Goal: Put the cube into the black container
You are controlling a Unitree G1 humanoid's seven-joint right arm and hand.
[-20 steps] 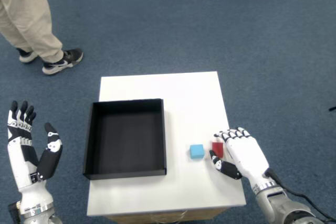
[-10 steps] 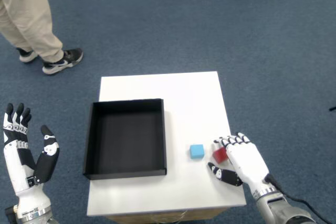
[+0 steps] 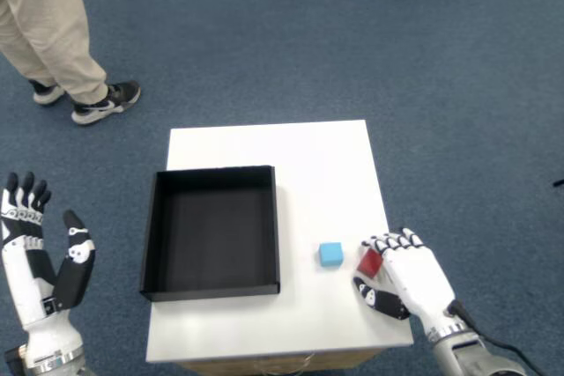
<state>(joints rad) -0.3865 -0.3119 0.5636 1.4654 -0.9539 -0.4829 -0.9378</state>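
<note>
A small red cube (image 3: 369, 262) lies near the front right corner of the white table (image 3: 291, 156), tucked under the curled fingers of my right hand (image 3: 407, 276). The thumb (image 3: 379, 298) lies below, and the hand is open around the red cube. A blue cube (image 3: 330, 254) sits free on the table just left of the hand. The black container (image 3: 152, 235), a shallow open tray with nothing in it, stands on the left half of the table, about a hand's width from the blue cube.
My left hand (image 3: 42, 261) is raised and open, off the table's left side. A person's legs and shoes (image 3: 104, 101) stand on the blue carpet at the upper left. The table's right edge runs right beneath my right hand.
My right hand drew back toward the table's front edge, its fingers and thumb open around the red cube. The left hand sank slightly lower. The blue cube stayed put.
</note>
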